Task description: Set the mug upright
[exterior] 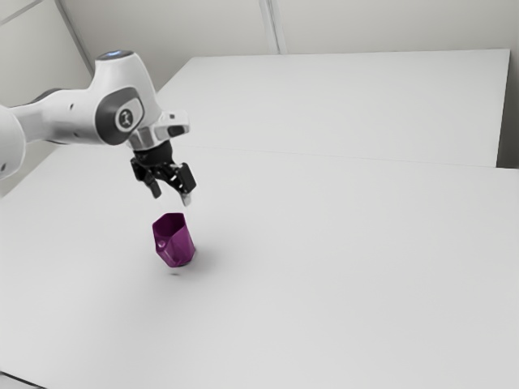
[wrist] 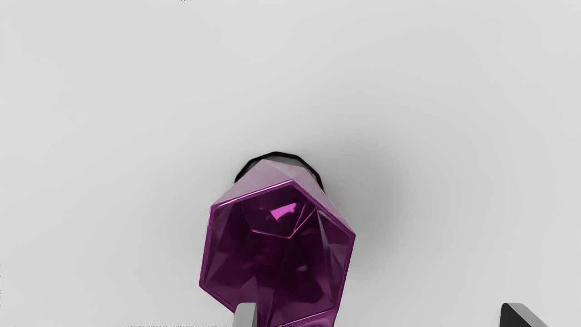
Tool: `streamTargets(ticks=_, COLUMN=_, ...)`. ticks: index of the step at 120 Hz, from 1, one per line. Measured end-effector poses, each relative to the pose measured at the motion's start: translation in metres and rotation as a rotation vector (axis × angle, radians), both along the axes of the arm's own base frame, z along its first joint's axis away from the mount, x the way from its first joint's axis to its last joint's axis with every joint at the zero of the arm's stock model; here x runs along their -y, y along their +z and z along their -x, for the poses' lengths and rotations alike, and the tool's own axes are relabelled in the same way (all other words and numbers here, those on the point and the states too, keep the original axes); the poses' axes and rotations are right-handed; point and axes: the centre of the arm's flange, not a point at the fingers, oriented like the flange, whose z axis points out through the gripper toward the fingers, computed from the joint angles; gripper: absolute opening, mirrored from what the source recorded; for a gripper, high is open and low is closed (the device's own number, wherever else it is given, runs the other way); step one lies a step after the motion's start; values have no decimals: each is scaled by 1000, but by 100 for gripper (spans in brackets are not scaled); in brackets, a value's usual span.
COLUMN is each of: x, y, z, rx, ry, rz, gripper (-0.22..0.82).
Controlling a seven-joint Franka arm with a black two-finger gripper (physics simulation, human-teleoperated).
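At the exterior view's left edge, my white arm (exterior: 69, 115) comes in level and bends down at the wrist. Lower on that side, a thin dark line (exterior: 23, 380) cuts across the corner. Next comes the purple mug (exterior: 180, 250), on the surface (exterior: 340, 275), its faceted mouth facing up and its body leaning a little, the top toward the exterior view's left. I cannot tell whether its base sits flat. Just above it hangs my black end effector (exterior: 172, 195), released, its 2 fingers spread and holding nothing. The mug's soft shadow falls toward the exterior view's right. From the wrist camera, I look down into the mug's hollow; 1 fingertip (wrist: 245, 315) overlaps its rim in my line of sight, while the other lies well clear of it, over the pale surface. A dark, curved edge shows at the mug's base.
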Motion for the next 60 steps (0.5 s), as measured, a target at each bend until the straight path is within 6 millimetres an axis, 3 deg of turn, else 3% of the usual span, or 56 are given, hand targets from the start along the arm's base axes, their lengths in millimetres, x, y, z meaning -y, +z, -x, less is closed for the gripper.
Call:
streamTargets(ticks=12, x=-5, y=19, z=2, rx=38, ry=48, rz=3, gripper=59)
streamTargets(ticks=29, x=-5, y=63, z=-6, rx=102, ry=90, rz=2, gripper=60)
streamTargets(ticks=49, x=14, y=123, z=-14, rx=152, ry=83, rz=-15, gripper=60)
streamTargets(ticks=60, x=29, y=133, z=-14, rx=145, ry=65, rz=-21, gripper=60)
